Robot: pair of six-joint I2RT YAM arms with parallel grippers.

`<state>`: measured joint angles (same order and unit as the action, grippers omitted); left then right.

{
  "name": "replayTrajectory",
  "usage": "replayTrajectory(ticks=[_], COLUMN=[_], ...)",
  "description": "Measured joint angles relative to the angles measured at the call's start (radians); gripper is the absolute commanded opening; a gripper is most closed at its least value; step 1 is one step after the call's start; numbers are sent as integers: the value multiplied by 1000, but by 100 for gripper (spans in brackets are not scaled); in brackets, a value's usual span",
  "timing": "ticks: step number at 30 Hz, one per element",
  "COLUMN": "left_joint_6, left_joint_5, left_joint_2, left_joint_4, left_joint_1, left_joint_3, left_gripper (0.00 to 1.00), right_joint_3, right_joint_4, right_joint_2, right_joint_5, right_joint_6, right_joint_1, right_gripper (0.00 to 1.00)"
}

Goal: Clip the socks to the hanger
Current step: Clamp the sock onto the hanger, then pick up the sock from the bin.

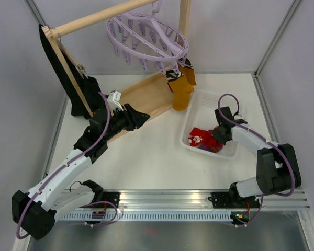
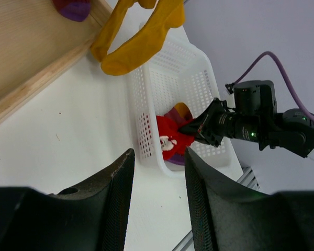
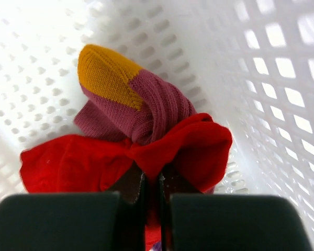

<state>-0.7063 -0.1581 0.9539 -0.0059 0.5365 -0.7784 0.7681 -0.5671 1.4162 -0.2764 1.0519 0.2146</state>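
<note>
One lavender clip hanger (image 1: 146, 36). Two mustard-yellow socks (image 1: 182, 93) beneath it. One white basket (image 1: 209, 104), holding one red sock (image 3: 83, 162) and one maroon sock with a yellow toe (image 3: 157, 104). A purple scrap (image 2: 176, 160) under them may be a third sock. One wooden rack (image 1: 146, 97). One black garment (image 1: 68, 78).

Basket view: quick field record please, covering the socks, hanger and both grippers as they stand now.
right gripper: shut on red sock, inside white basket
maroon sock: in basket, touching the red sock
hanger: mustard socks hang from its pegs
left gripper: open, holding nothing
</note>
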Motion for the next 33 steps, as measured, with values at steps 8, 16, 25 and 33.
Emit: replayTrajectory(ticks=[8, 16, 25, 33], left_joint_6=[0, 5, 32, 44], left_joint_5=[4, 11, 26, 26], left_joint_2=[6, 39, 52, 53], left_joint_4=[0, -1, -1, -14], left_joint_1=[0, 0, 0, 0], left_joint_3=[0, 0, -8, -10], left_gripper=[48, 48, 48, 49], right_joint_3=[176, 350, 376, 373], right_joint_4=[121, 192, 171, 180], right_joint_2=[35, 156, 187, 114], right_joint_5=[-44, -106, -140, -72], right_joint_6=[-192, -328, -394, -442], right_joint_1=[-17, -17, -16, -15], right_gripper=[0, 57, 86, 71])
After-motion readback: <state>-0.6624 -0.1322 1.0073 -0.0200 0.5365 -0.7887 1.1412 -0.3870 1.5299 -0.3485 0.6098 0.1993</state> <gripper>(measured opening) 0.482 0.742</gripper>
